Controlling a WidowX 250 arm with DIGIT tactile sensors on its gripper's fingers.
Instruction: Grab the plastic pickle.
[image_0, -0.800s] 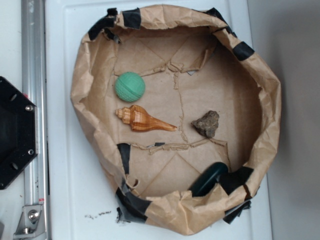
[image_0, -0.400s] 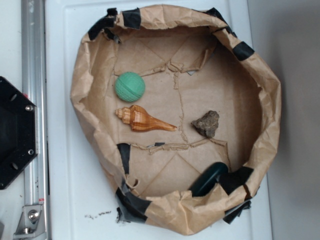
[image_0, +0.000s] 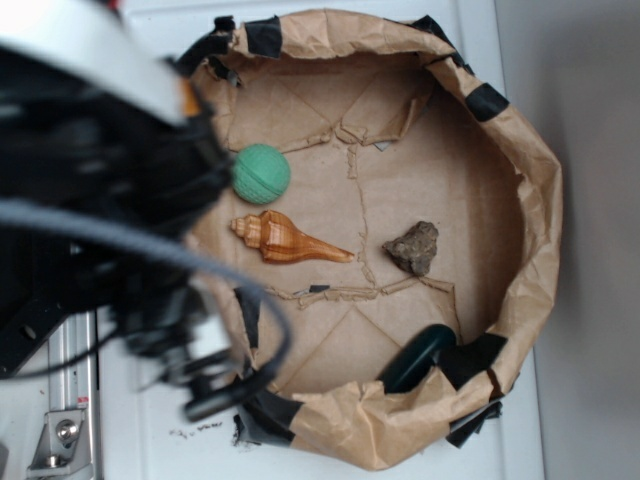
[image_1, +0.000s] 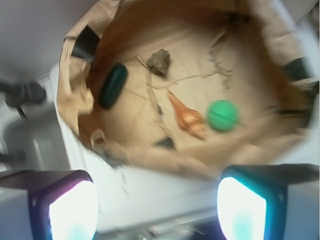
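Observation:
The plastic pickle (image_0: 417, 357) is a dark green glossy oblong lying against the paper wall at the lower right of the brown paper basin; in the wrist view the pickle (image_1: 113, 85) lies at the upper left. My gripper (image_1: 157, 210) is open with nothing between its two glowing fingertips (image_1: 74, 210), hovering over the white table outside the basin's rim, far from the pickle. In the exterior view the blurred black arm (image_0: 110, 190) fills the left side and covers the basin's left wall.
A brown paper basin (image_0: 520, 180) patched with black tape holds a light green ribbed ball (image_0: 262, 173), an orange spiral shell (image_0: 285, 240) and a grey-brown rock (image_0: 414, 247). A metal rail (image_0: 62, 420) runs down the left edge.
The arm was out of the exterior view before; it has now swung in from the left, blurred, over the basin's left side. The objects in the basin have not moved.

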